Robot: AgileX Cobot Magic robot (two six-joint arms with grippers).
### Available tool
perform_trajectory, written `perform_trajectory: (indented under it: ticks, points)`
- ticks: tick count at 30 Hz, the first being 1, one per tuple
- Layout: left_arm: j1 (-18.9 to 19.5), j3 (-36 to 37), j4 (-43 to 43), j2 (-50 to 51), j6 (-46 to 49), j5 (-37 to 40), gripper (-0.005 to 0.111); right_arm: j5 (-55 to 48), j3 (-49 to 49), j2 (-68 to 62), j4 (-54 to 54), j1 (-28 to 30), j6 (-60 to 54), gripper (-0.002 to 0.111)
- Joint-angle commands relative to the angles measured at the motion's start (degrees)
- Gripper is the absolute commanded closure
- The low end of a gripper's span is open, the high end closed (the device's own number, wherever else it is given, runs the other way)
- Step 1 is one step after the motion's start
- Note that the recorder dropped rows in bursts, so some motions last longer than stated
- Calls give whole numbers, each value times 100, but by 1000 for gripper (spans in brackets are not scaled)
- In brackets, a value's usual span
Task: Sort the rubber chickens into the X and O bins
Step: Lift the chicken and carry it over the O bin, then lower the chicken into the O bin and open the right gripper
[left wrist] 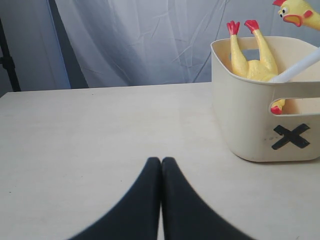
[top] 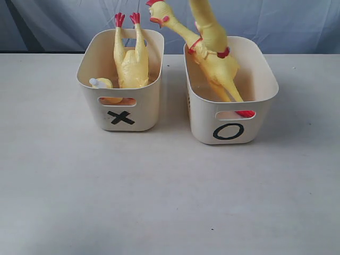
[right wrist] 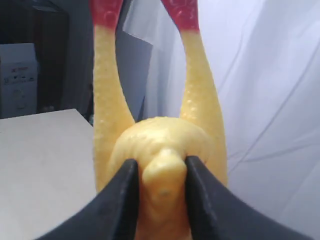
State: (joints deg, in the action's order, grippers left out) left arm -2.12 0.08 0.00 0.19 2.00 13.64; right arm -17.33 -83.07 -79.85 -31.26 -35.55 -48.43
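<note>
Pinching a rubber chicken (right wrist: 160,135) by its rump over the right bin marked O (top: 204,126), the right hand (right wrist: 161,161) stands partly open; the left hand (left wrist: 161,161), closed and empty, faces the left bin marked X (top: 91,109).

counter (top: 159,202): pale, matte, a few tiny dark specks toward its front edge | backdrop cloth (top: 64,21): whitish, creased, hanging behind the counter's far edge | dark upright stand (left wrist: 7,60): beyond the far edge, beside the cloth | pale box (right wrist: 17,80): blurred, possibly a labelled carton, in a dark recess off the counter
</note>
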Motion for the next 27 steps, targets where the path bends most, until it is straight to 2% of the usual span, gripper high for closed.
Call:
perform_trajectory:
  ticks: [1, 7, 11, 19, 20, 22, 24, 27]
  points:
    - [-23, -8, -36, -19, -33, -32, 107, -109, -11, -169, 31, 552, 388, 89]
    - [-23, -8, -36, -19, -33, -32, 107, -220, -11, -803, 31, 1066, 559, 89]
    - [-23, -8, -36, -19, -33, -32, 107, 28, -11, -1274, -20, 1091, 573, 89]
    - [-23, -8, -36, -19, -33, -32, 107, -254, -11, -2120, -34, 1091, 1013, 88]
    - [-23, -8, -36, -19, -33, -32, 107, -311, -11, -2167, -34, 1091, 1067, 84]
    - [-23, -8, -36, -19, -33, -32, 107, -351, -11, -2228, -34, 1091, 1267, 63]
    - [-23, -8, -36, -19, -33, -32, 107, -351, -11, -2232, -34, 1091, 1453, 51]
    - [-23, -8, -36, -19, -33, -32, 107, -520, -11, -2154, -34, 1091, 1480, 54]
